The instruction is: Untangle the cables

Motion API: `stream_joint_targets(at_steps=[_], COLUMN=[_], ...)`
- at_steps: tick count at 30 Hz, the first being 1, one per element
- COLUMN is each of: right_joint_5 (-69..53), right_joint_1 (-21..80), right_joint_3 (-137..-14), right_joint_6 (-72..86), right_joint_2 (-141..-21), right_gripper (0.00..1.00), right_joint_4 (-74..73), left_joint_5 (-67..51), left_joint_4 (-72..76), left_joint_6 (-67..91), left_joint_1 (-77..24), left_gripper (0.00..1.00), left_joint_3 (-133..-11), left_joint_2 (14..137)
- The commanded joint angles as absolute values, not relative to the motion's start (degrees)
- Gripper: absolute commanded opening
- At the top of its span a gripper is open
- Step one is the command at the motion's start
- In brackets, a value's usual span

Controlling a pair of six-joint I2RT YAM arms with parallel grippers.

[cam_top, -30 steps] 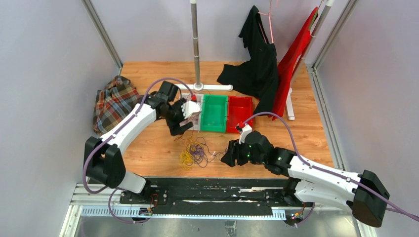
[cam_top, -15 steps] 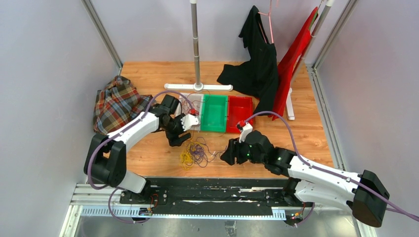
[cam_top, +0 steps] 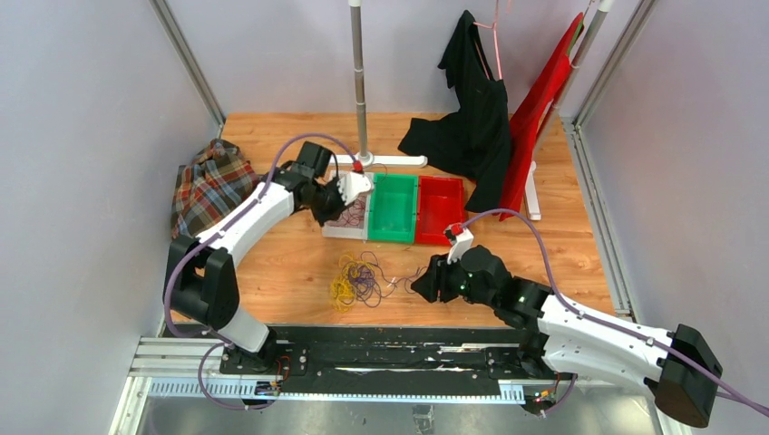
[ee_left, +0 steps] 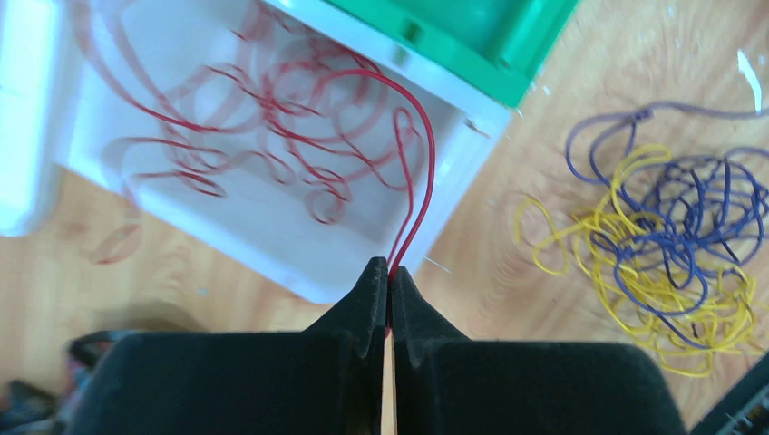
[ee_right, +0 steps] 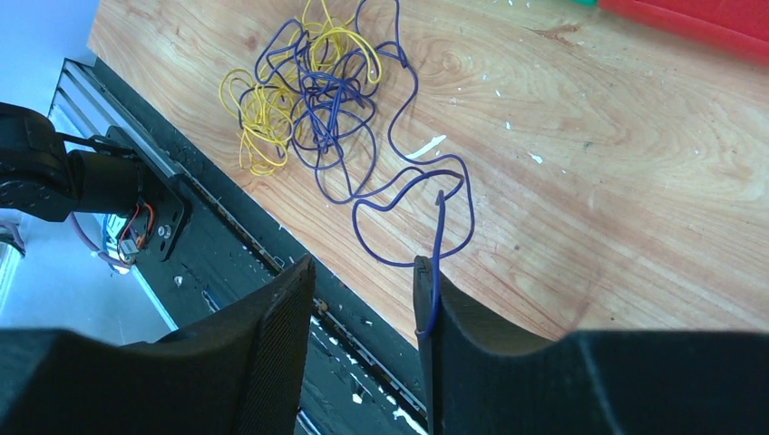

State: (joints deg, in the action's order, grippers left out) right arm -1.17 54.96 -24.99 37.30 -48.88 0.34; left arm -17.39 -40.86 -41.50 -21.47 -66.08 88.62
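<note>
The cables lie in two places. Red strands (ee_left: 432, 172) fill the white tray (ee_left: 236, 227), and my left gripper (ee_left: 390, 269) is shut on a loop of them at the tray's near corner. In the top view this gripper (cam_top: 337, 201) hangs over that tray (cam_top: 349, 227). A tangle of yellow and blue-purple cables (cam_top: 355, 279) rests on the wood between the arms. One blue-purple strand (ee_right: 438, 245) runs from the tangle (ee_right: 308, 91) and hooks over the right finger of my right gripper (ee_right: 363, 267). Its jaws stand open, with a gap between them.
A green bin (cam_top: 392, 208) and a red bin (cam_top: 440, 208) sit right of the white tray. A plaid cloth (cam_top: 210, 186) lies at the left edge. A pole stand (cam_top: 360, 82), black garment (cam_top: 467, 118) and red garment (cam_top: 540, 100) are at the back. A black rail (cam_top: 381, 349) borders the near edge.
My left gripper has closed on a red strand and moved back over the white tray. My right gripper's jaws have narrowed a little and the arm has shifted slightly.
</note>
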Motion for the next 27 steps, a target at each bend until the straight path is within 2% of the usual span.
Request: stream_joint_targets(at_steps=[1,7,15,17,18,20,23,25,27], right_joint_5=[1.0,0.9,1.4,1.3,1.2,1.0,0.5,0.0,-0.5], right_joint_1=[54.3,54.3,54.3,54.3,54.3,54.3,54.3,54.3,54.3], right_joint_3=[-22.4,-22.0,-22.3,-22.7,-22.8,-23.2,-23.8,-24.7,-25.5], right_joint_6=[39.3,39.7,39.5,39.3,39.3,39.3,39.2,39.1,39.2], right_joint_2=[-47.5,-47.7,-48.0,-48.2,-48.3,-48.3,-48.7,-49.0,-49.0], right_gripper=[0.44,0.43,0.43,0.43,0.43,0.43,0.43,0.43,0.43], right_joint_4=[3.7,4.0,3.6,3.5,3.3,3.5,4.1,3.9,4.0], left_joint_5=[-17.7,-12.8,-8.7,-8.9,-9.6,-11.0,-16.2,-20.6,-24.5], left_joint_4=[-39.3,-35.6,-24.5,-24.0,-25.4,-29.3,-37.5,-42.4,-46.8], left_joint_6=[-39.7,-39.3,-40.2,-40.1,-40.5,-40.5,-40.2,-38.6,-37.5], left_joint_1=[-21.1,-21.1,-21.4,-21.4,-21.3,-21.3,-20.8,-19.5,-18.7], left_gripper=[0.01,0.01,0.01,0.06,0.14,0.47,0.85,0.99,0.98], left_joint_3=[-72.9,-79.7,-73.2,-72.0,-72.3,-74.2,-79.3,-82.1,-84.8], left_joint_2=[89.3,100.0,102.4,101.0,100.2,98.7,96.2,94.4,92.7])
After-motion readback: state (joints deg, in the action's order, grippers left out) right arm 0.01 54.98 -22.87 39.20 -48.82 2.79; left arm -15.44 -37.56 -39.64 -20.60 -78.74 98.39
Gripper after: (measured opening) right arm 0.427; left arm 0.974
